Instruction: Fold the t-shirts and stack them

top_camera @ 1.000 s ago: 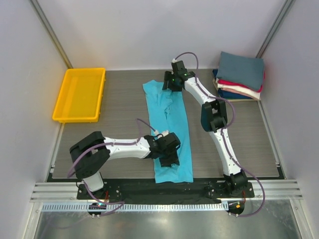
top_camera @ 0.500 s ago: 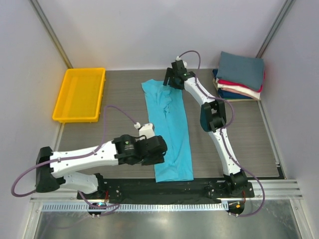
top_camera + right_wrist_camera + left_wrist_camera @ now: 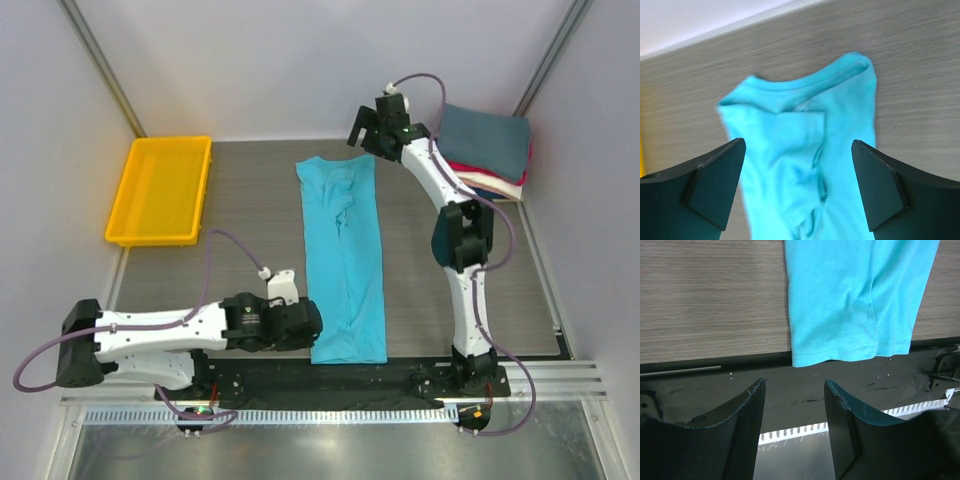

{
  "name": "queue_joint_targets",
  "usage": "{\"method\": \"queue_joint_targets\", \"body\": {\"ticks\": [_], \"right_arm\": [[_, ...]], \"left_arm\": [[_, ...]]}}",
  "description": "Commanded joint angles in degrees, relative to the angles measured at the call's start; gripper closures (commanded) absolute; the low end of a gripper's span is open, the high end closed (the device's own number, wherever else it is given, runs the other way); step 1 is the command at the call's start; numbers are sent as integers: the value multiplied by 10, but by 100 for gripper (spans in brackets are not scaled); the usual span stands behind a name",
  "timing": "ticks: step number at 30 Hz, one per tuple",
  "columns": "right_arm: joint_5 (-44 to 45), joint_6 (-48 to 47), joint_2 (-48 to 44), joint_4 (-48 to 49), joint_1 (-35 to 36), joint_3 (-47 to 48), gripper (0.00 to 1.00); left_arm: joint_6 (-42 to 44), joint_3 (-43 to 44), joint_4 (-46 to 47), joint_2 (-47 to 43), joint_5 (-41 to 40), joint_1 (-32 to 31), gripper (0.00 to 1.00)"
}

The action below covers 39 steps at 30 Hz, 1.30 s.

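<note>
— What's hard to make out?
— My bench (image 3: 250, 200) is cut off in both wrist views. In the folded stack (image 3: 483, 150), far right, only edges show under the slate-grey shirt.
— The turquoise t-shirt (image 3: 343, 255)?
— A long strip flat mid-bench, collar far, rumpled there, hem at the near edge.
— Around it?
— Yellow tray (image 3: 160, 190) far left. My left tool (image 3: 794, 385) gapes near the hem, my right tool (image 3: 798, 144) gapes above the collar, both off the cloth.

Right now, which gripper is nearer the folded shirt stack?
Right. Right gripper hangs beside the stack, far side; left gripper is by the turquoise shirt, near edge.
</note>
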Motion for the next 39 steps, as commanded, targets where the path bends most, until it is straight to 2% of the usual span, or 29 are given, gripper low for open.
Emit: {"method": "queue_joint_targets", "body": {"ticks": [1, 3, 4, 5, 6, 8, 9, 12, 14, 15, 19, 22, 23, 26, 30, 34, 36, 39], "right_arm": [[-8, -19, -191, 14, 15, -111, 6], [18, -9, -314, -1, 19, -214, 7], [19, 2, -356, -3, 20, -331, 7], [29, 15, -444, -12, 21, -388, 8], [43, 26, -487, -15, 30, -504, 8], [58, 63, -574, -23, 45, -614, 10], [58, 75, -652, -26, 63, -710, 11], [61, 154, -797, -39, 107, -861, 17], [62, 202, -850, -52, 169, -919, 20], [65, 260, -901, -62, 195, -967, 21], [96, 379, -982, -87, 340, -1042, 23], [131, 450, -1000, -113, 408, -1065, 26], [138, 464, -999, -106, 445, -1069, 27], [152, 501, -960, -75, 497, -1089, 30], [169, 518, -905, -53, 526, -1096, 37], [183, 528, -908, -40, 528, -1114, 50], [182, 533, -913, -31, 528, -1127, 53], [181, 536, -912, -15, 528, -1142, 59]], "left_arm": [[-25, -12, 68, 26, -12, -19, 48], [-31, -27, 101, 49, -4, -26, 48], [-33, -32, 113, 57, 1, -27, 48], [-36, -35, 125, 70, 7, -31, 48], [-39, -40, 139, 78, 8, -33, 48], [-45, -41, 142, 91, 8, -40, 48], [-49, -42, 144, 106, 6, -41, 47], [-53, -50, 163, 129, 7, -44, 45], [-55, -63, 181, 139, 11, -44, 45], [-62, -67, 192, 144, 15, -44, 45], [-79, -85, 209, 168, 13, -44, 45], [-88, -100, 229, 173, 7, -44, 46], [-91, -105, 231, 174, 5, -44, 47], [-102, -115, 239, 173, -4, -44, 48], [-103, -123, 241, 160, -11, -44, 49], [-101, -129, 238, 139, -5, -44, 49], [-98, -127, 236, 123, 1, -46, 49], [-88, -113, 223, 110, -6, -55, 43]]}}
